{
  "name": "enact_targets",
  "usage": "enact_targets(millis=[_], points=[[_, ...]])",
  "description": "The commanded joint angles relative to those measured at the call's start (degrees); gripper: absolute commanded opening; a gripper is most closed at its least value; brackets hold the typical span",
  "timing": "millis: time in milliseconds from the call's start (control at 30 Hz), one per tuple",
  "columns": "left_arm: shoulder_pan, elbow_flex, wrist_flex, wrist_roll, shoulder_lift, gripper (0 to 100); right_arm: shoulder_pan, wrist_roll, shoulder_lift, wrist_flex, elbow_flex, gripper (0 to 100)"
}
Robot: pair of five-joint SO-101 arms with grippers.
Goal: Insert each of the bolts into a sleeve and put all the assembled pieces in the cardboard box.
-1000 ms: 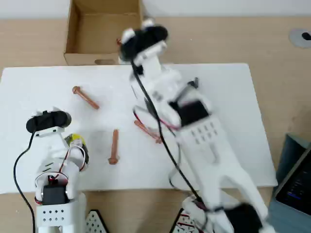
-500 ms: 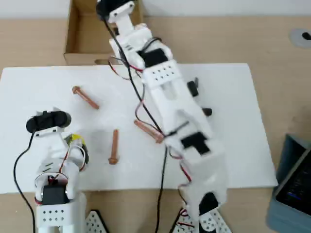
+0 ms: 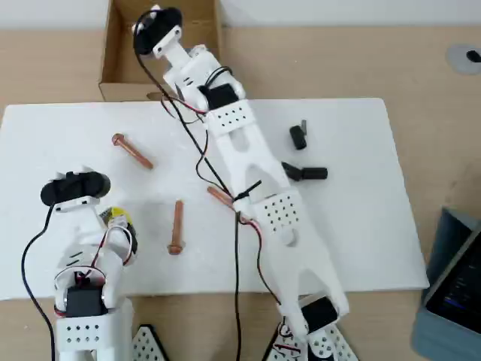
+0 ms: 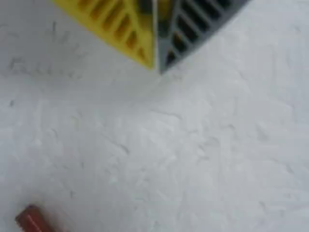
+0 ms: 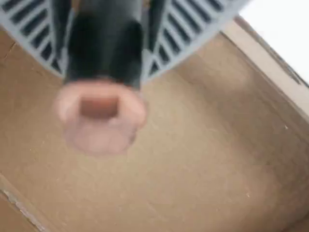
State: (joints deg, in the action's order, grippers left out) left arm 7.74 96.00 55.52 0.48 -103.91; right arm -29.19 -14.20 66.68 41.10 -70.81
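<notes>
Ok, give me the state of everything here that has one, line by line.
Right gripper: shut on the assembled piece, over the box.
Black sleeve with copper bolt inside: assembled, held in the gripper.
Brown cardboard box: open at the top.
Left gripper: shut, holding nothing, over the white mat.
Three loose copper bolts: lying flat on the mat, unsleeved.
Three loose black sleeves: lying on the mat, no bolt visible.
</notes>
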Motion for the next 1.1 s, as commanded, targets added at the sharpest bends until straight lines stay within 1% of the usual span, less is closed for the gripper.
enact_targets(millis=[0,133,233,400,467,800,867,1067], points=[[0.44,-0.35,0.00,-0.09,-0.57,0,0.57,-1.85,0.48,-1.58,-6.90,1.2],[0.44,-0.35,0.00,-0.09,-0.57,0,0.57,-2.46,0.92,-1.41,-7.16,1.2],[0.53,-0.35,0.00,-0.09,-0.57,0,0.31,-2.37,1.01,0.62,-7.25,1.6],[0.53,-0.35,0.00,-0.09,-0.57,0,-0.04,-2.20,1.01,3.69,-7.43,12.9],[0.53,-0.35,0.00,-0.09,-0.57,0,-0.04,-2.20,1.01,3.96,-7.34,15.1],[0.62,-0.35,0.00,-0.09,-0.57,0,0.13,-2.20,0.75,4.13,-7.52,15.0],[0.62,-0.35,0.00,0.00,-0.57,0,0.22,-2.20,0.66,5.89,-8.31,15.0],[0.62,-0.35,0.00,0.00,-0.57,0,0.22,-2.11,0.92,17.05,-17.54,15.0]])
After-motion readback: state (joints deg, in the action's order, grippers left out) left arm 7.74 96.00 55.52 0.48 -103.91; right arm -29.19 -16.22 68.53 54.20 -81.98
